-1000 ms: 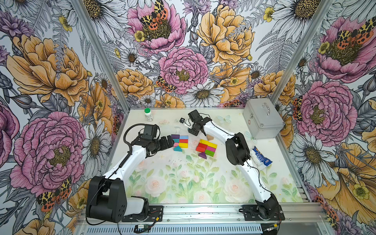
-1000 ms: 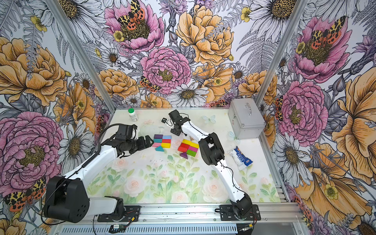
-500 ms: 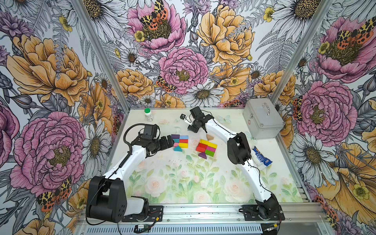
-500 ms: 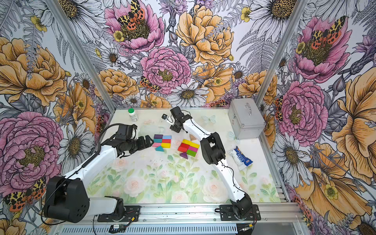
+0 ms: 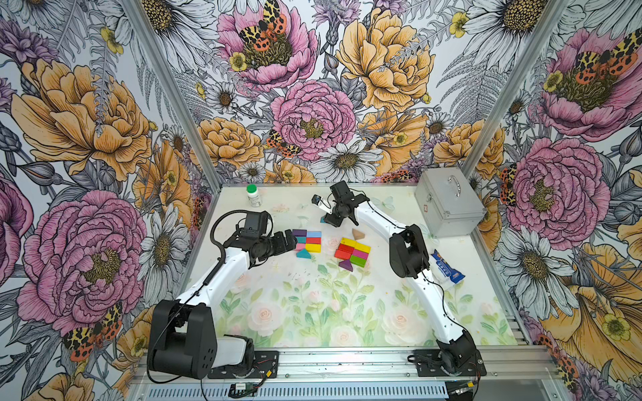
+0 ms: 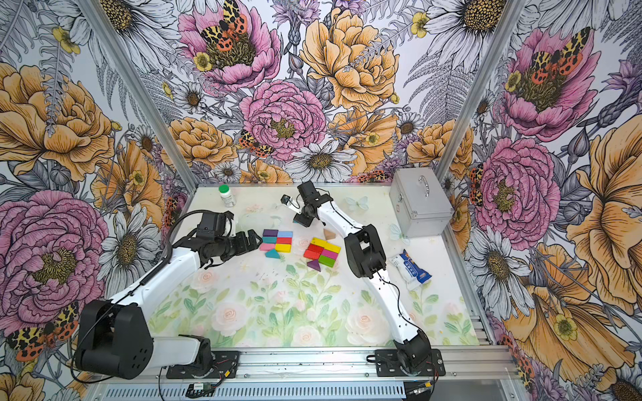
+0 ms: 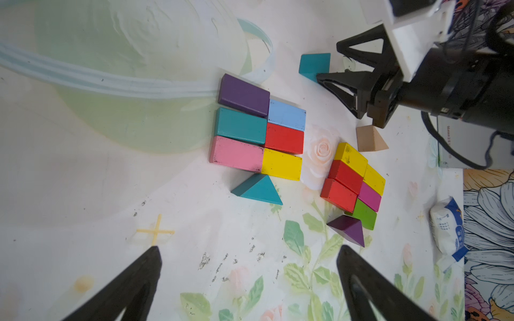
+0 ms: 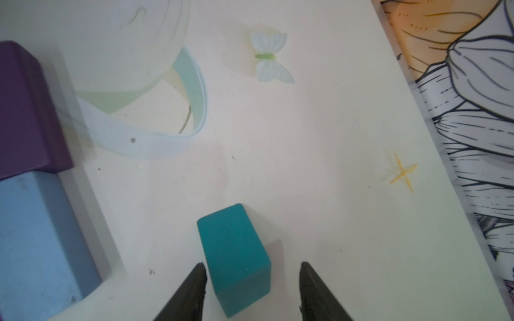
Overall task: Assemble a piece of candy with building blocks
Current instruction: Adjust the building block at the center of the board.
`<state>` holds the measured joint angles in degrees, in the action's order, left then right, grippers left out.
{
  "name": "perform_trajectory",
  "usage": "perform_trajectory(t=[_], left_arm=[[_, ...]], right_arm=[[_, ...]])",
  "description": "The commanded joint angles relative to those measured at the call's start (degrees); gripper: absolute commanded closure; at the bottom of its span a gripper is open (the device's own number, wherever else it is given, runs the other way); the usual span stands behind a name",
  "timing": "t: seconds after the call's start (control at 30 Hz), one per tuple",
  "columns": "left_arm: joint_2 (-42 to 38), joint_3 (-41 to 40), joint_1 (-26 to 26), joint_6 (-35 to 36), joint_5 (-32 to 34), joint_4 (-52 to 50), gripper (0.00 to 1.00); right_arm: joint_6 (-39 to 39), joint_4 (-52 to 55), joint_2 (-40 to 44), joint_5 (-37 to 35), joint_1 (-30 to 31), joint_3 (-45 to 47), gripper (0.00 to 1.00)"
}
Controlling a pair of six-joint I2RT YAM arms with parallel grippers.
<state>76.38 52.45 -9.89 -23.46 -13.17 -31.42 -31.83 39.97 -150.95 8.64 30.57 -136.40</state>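
Note:
Two flat groups of building blocks lie mid-table. The left group (image 5: 307, 239) has purple, light blue, teal, red, pink and yellow bricks, with a teal triangle (image 7: 260, 190) at its near edge. The right group (image 5: 352, 248) has yellow, red, magenta and green bricks and a purple triangle (image 7: 349, 228). A tan triangle (image 5: 357, 233) lies loose behind it. My right gripper (image 8: 251, 266) is open, and a lone teal brick (image 8: 233, 244) stands on the table between its fingers, with a gap on one side. My left gripper (image 7: 247, 250) is wide open and empty, just left of the left group.
A silver metal case (image 5: 448, 205) stands at the far right. A white bottle with a green cap (image 5: 253, 196) stands at the far left. A blue-and-white snack packet (image 5: 446, 272) lies by the right arm's elbow.
My right gripper's jaws have parted a little around the teal brick. The left arm has not moved.

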Motion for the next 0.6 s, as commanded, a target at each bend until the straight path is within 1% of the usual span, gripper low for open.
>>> perform_trajectory(t=[0.0, 0.17, 0.3, 0.33, 0.57], left_arm=[[0.3, 0.6, 0.5, 0.9, -1.2, 1.3, 0.01], [0.2, 0.5, 0.5, 0.9, -1.1, 1.3, 0.02], [0.0, 0.4, 0.5, 0.8, -0.9, 1.4, 0.01], [-0.1, 0.3, 0.4, 0.8, -0.8, 1.4, 0.01], [-1.6, 0.2, 1.0, 0.9, -0.5, 1.5, 0.01]], right_arm=[[-1.4, 2.0, -2.1, 2.1, -0.1, -3.3, 0.44], [-2.3, 3.8, -3.3, 2.8, -0.1, -5.7, 0.44], [-3.2, 4.6, -3.6, 3.4, -0.2, -6.1, 0.57], [-3.4, 4.8, -3.6, 3.5, -0.2, -6.2, 0.58], [-4.9, 5.5, -4.0, 2.9, 0.2, -6.3, 0.58]])
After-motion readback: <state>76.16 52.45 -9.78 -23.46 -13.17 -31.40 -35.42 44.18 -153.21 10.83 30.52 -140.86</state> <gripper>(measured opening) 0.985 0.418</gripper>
